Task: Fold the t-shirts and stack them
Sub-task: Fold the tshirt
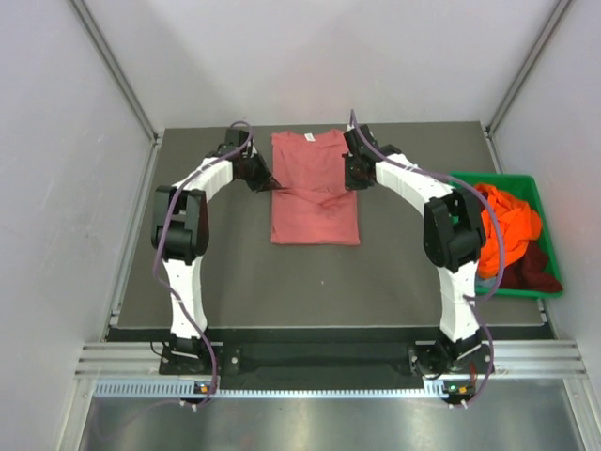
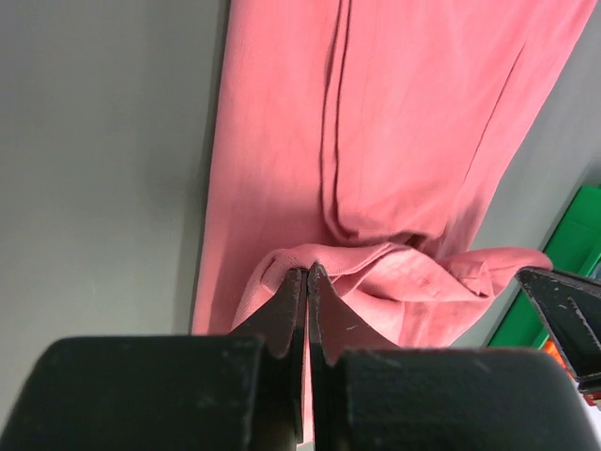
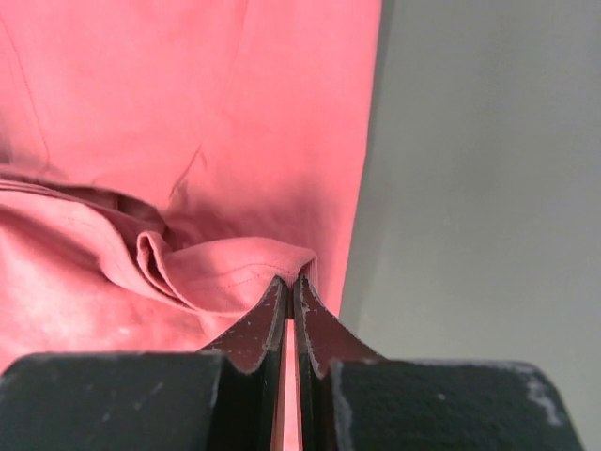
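Note:
A salmon-pink t-shirt [image 1: 315,211] lies as a folded rectangle, a little longer than wide, in the middle of the dark table. My left gripper [image 1: 273,186] is shut on the cloth at the shirt's left edge, about halfway along. My right gripper [image 1: 351,180] is shut on the cloth at the right edge, level with it. In the left wrist view the jaws [image 2: 308,271] pinch a bunched fold of the pink t-shirt [image 2: 404,122]. The right wrist view has the jaws [image 3: 291,279] closed on a hemmed edge of the pink t-shirt [image 3: 188,113]. Between the grips the cloth is rumpled.
A green bin [image 1: 495,177] stands at the table's right edge, with a bright orange t-shirt [image 1: 507,225] and a dark maroon one [image 1: 537,268] heaped in it. White walls enclose the table on three sides. The bin's corner [image 2: 582,235] shows in the left wrist view.

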Robot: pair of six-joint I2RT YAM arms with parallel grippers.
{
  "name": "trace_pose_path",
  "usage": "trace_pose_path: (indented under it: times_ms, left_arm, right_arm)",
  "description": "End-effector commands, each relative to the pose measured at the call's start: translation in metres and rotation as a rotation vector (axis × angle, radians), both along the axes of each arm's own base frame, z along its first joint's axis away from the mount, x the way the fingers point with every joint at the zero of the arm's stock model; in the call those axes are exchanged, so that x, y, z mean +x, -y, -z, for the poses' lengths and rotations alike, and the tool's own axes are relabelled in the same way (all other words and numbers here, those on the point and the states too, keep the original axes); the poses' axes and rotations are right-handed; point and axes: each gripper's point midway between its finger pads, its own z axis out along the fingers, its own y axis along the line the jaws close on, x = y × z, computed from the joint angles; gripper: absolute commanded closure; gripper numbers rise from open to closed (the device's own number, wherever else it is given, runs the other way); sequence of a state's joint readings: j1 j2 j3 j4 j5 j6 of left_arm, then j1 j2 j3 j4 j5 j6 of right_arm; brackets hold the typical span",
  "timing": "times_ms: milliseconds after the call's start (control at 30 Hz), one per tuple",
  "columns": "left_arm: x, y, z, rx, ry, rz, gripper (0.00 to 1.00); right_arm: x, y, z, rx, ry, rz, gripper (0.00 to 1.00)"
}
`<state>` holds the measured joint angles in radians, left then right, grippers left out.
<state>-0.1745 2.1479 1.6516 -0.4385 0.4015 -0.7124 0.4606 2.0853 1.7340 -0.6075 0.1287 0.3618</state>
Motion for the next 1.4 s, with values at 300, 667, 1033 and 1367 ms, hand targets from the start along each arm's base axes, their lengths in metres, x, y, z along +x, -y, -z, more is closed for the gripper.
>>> trace_pose_path:
  times_ms: [300, 667, 1033, 1367]
  left_arm:
    - [0.053, -0.004, -0.021, -0.07, 0.144, -0.025, 1.0]
    - [0.081, -0.003, -0.024, -0.158, 0.171, -0.028, 1.0]
    - [0.087, -0.027, -0.051, -0.155, 0.217, -0.004, 0.6]
    - [-0.035, -0.039, -0.062, -0.045, 0.178, 0.11, 0.56]
  right_arm:
    - [0.039, 0.015, 0.005, 0.088, -0.001, 0.038, 1.0]
    - [0.072, 0.01, -0.018, 0.257, 0.041, 0.05, 0.89]
    - [0.055, 0.009, -0.027, 0.318, 0.022, -0.006, 0.71]
    - [-0.046, 0.019, -0.013, 0.355, -0.105, -0.119, 0.63]
